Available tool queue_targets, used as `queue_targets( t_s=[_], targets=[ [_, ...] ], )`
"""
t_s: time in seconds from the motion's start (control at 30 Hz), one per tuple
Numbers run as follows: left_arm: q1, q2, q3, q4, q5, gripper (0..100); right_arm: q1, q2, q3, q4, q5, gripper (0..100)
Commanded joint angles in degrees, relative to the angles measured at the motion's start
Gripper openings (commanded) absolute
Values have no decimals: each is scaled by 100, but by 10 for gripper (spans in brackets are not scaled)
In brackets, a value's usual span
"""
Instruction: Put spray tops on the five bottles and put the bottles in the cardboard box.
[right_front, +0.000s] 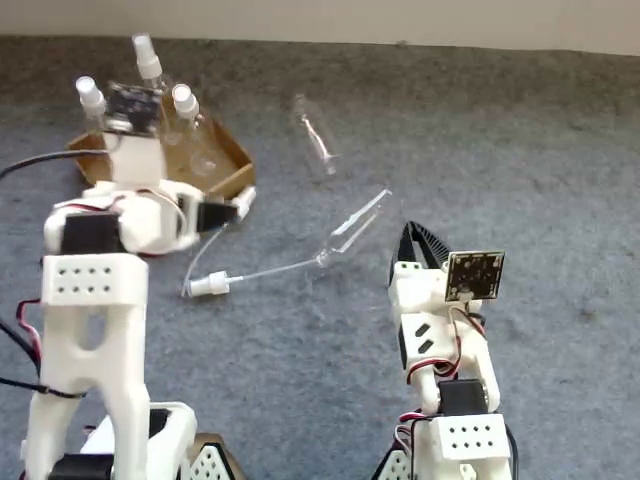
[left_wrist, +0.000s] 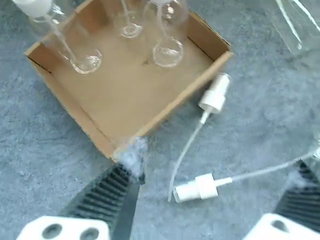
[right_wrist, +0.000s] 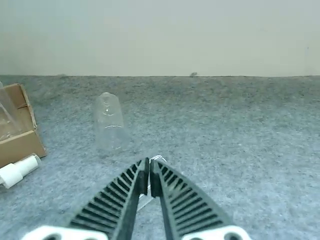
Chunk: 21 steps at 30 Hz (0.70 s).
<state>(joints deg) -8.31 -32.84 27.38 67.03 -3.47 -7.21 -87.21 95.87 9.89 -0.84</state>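
Five small, clear bottles with slim round bodies and narrow necks make up the set. Three stand upright inside the cardboard box (right_front: 235, 175), a shallow open brown tray at the upper left of the high view. Each of the three carries a white spray top: one at the box's left (right_front: 92, 100), one at the back (right_front: 148, 60) and one at the right (right_front: 186, 105). The left wrist view shows their rounded glassy bases on the plain cardboard floor, with a thin tube running down inside each. The other two bottles lie on their sides, uncapped, on the grey, carpet-like surface (right_front: 520, 150). One bare bottle (right_front: 315, 135) is at upper centre, and the other bare bottle (right_front: 355, 225) is at mid-frame, angled toward the right arm. Two loose spray tops, each white with a long thin clear dip tube, lie on the surface. One loose top (left_wrist: 215, 95) is just beside the box's right corner, and the second loose top (right_front: 210, 285) is left of centre, below the box. The left jaws, black and ribbed, stand wide open above that second top and hold nothing. The right jaws are closed on nothing, their tips close to the mid-frame bottle.
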Motion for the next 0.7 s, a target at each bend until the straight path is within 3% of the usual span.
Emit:
queue_targets(
  t_s=[0.0, 0.23, 0.47, 0.67],
  targets=[
    [1024, -312, -31, 527, -62, 386, 110, 13, 989, -136, 44, 5],
    [2202, 435, -171, 334, -44, 386, 277, 13, 989, -145, 44, 5],
    [2396, 2229, -1323, 114, -53, 386, 1270, 13, 998, -681, 44, 5],
    [2905, 3407, -2633, 114, -62, 386, 1420, 22, 998, -541, 44, 5]
  ],
)
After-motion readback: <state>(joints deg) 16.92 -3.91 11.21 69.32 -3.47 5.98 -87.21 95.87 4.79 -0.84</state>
